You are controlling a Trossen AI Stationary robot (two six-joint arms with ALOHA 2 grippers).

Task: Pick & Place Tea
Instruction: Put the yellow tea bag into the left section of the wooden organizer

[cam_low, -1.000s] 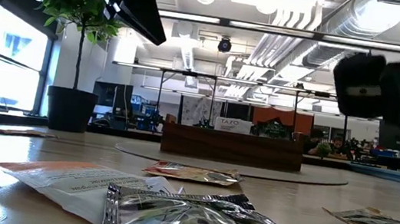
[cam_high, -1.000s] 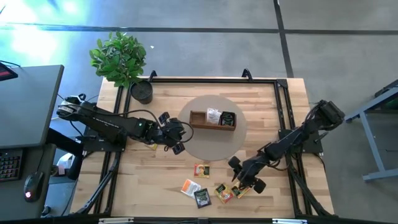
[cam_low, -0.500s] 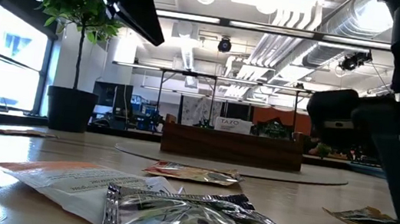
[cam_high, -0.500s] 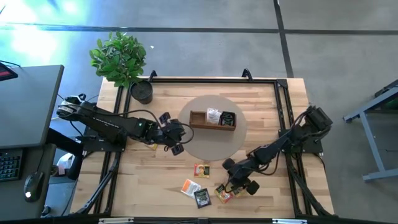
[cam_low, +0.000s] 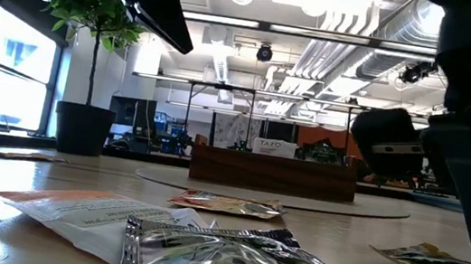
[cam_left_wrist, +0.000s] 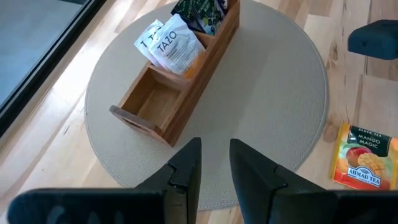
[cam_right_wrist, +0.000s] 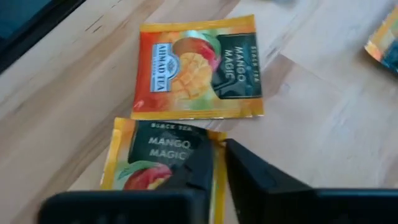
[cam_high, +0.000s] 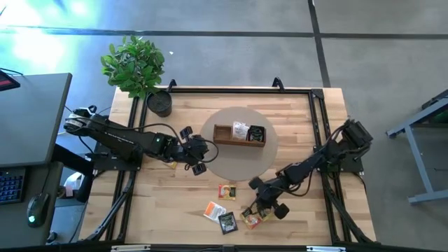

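Potted plant: a leafy potted plant (cam_high: pixel 136 66) stands at the counter's (cam_high: pixel 294 126) far left corner.

Left hand: the left hand (cam_high: pixel 198 155) hangs at the left edge of the round mat (cam_high: pixel 269 150), exactly where it was a second ago; its fingers (cam_left_wrist: pixel 186 171) stand slightly apart with nothing between them.

Wooden tray: the wooden tray (cam_high: pixel 239 135) sits mid-mat, a white Tazo packet (cam_left_wrist: pixel 168 46) and a dark packet (cam_left_wrist: pixel 199 9) already in two compartments, the end compartment bare.

Loose tea: five packets lie on the near counter, a mango packet (cam_high: pixel 227 192), a white-and-orange packet (cam_high: pixel 214 210), a black packet (cam_high: pixel 227 222) and two yellow mango packets (cam_high: pixel 253 218), the last two under the right arm's reach.

Right hand: in the past second the right hand (cam_high: pixel 257 210) has swung leftward and dropped to a yellow mango packet; its fingers (cam_right_wrist: pixel 202 165), about half open a moment ago, have drawn nearly together on that packet's edge.

Meaning: the pinch appears freshly made, so the lift toward the tray looks next; a firm hold is not yet proven.
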